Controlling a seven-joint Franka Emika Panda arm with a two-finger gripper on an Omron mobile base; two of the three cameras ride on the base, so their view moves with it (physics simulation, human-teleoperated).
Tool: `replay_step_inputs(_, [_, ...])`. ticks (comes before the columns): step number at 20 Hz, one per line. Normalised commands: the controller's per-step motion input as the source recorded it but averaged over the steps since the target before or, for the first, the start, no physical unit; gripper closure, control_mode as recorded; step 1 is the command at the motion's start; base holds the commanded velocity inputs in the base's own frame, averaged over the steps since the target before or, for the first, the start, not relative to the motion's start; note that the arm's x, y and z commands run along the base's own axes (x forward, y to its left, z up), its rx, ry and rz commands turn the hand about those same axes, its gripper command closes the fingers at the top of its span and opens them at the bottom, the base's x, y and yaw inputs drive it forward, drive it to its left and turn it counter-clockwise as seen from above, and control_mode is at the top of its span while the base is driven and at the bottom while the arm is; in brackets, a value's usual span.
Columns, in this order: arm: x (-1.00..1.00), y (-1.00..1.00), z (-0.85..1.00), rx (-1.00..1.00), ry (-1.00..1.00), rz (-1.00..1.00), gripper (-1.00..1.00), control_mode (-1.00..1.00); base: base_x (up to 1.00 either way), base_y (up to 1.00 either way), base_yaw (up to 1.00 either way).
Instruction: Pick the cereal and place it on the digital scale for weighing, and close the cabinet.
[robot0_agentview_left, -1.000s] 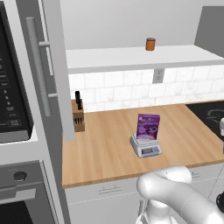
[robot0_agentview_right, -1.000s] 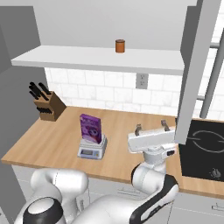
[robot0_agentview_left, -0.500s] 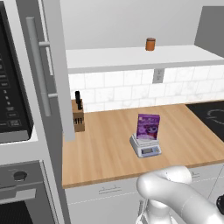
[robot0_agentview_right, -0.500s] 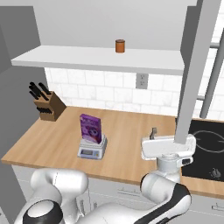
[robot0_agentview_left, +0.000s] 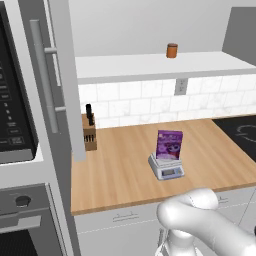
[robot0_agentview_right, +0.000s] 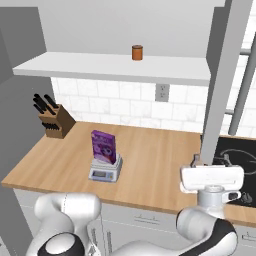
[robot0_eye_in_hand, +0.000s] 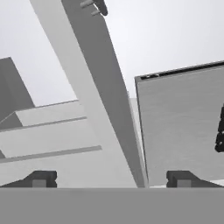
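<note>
The cereal stands upright (front outward) on the digital scale.

**Bystanders on and around the tabletop**

I see a wooden knife block at the back left of the wooden tabletop, a small orange-brown cylindrical jar on the white shelf, and a black cooktop at right.

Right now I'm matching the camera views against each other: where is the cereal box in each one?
Left base view: the cereal stands upright on the digital scale, right of centre on the wooden counter.
Right base view: the cereal is left of centre, on the digital scale.
Hand view: not in it; an open cabinet door crosses the picture.
Shared landmark: the knife block at the backsplash.
</note>
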Motion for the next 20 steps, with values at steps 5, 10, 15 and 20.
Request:
replay_step_inputs(5, [-0.01, -0.74, 0.0, 0.0, 0.38, -0.01, -1.0, -1.0, 0.0, 0.0, 0.0])
replay_step_inputs(10, [-0.2, -0.48, 0.2, 0.02, 0.16, -0.01, -1.0, -1.0, 0.0, 0.0, 0.0])
replay_step_inputs(15, [-0.48, -0.13, 0.55, 0.02, 0.0, 0.0, -1.0, -1.0, 0.0, 0.0, 0.0])
replay_step_inputs(20, [-0.19, 0.23, 0.9, -0.07, 0.04, 0.0, -1.0, -1.0, 0.0, 0.0, 0.0])
